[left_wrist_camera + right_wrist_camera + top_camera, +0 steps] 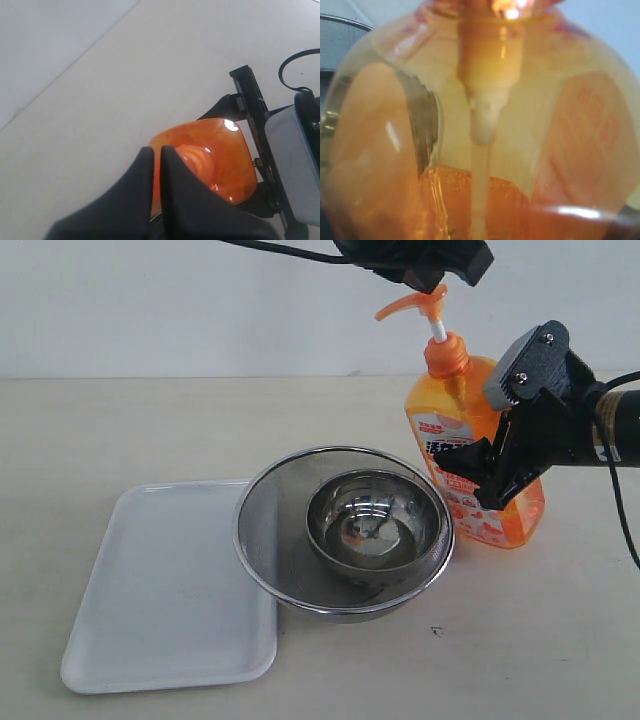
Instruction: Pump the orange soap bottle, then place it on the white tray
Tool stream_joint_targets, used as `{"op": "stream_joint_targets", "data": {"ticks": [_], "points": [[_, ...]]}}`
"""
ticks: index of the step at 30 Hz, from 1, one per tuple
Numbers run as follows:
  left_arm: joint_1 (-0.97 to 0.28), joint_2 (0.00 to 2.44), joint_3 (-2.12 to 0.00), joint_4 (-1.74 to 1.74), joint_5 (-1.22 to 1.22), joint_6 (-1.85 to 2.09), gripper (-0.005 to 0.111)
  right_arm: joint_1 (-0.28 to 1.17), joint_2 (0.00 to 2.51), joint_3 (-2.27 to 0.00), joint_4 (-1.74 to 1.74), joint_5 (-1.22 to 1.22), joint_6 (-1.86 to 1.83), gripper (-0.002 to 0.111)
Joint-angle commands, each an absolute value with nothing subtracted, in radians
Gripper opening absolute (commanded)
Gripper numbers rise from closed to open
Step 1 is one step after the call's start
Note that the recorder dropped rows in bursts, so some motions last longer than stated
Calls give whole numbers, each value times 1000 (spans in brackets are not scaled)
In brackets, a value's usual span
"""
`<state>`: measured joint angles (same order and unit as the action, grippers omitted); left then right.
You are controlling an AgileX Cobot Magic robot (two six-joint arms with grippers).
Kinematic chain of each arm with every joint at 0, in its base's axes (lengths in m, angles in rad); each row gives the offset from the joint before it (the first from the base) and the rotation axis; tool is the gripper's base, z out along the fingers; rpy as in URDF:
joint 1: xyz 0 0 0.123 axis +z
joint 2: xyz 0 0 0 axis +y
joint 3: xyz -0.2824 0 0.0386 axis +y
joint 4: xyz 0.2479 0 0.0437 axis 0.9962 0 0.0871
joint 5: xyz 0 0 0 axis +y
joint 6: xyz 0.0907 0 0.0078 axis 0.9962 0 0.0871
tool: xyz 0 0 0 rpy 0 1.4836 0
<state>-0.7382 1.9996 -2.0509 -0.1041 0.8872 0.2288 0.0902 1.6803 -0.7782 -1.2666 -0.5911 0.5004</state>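
Tall translucent orange soap bottle [450, 400] with pump head stands on pale surface [150, 430], far right, just beside round metal mesh strainer [260, 540] holding steel bowl [375, 525]. Jaws of right gripper [480, 465] clamped on bottle body. Jaws of left gripper [156, 150] almost together, nothing between, just above pump head. Flat rectangular white tray [150, 570] near left, strainer overlapping its right edge.

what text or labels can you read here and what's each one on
orange soap bottle label: chinese characters, none quotable; too small, partly behind the right gripper
same label seen through the bottle in the right wrist view: blurred, unreadable
white tray, mesh strainer, steel bowl: no text
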Motion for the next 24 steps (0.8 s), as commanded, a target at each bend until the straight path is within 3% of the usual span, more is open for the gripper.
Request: {"op": "stream_joint_targets", "data": {"ticks": [1, 24], "points": [[-741, 2012, -2047, -116, 936, 233, 5, 91, 1672, -777, -1271, -602, 499, 0], [-756, 2048, -2047, -120, 954, 233, 5, 91, 1672, -777, -1271, -602, 499, 0]]}}
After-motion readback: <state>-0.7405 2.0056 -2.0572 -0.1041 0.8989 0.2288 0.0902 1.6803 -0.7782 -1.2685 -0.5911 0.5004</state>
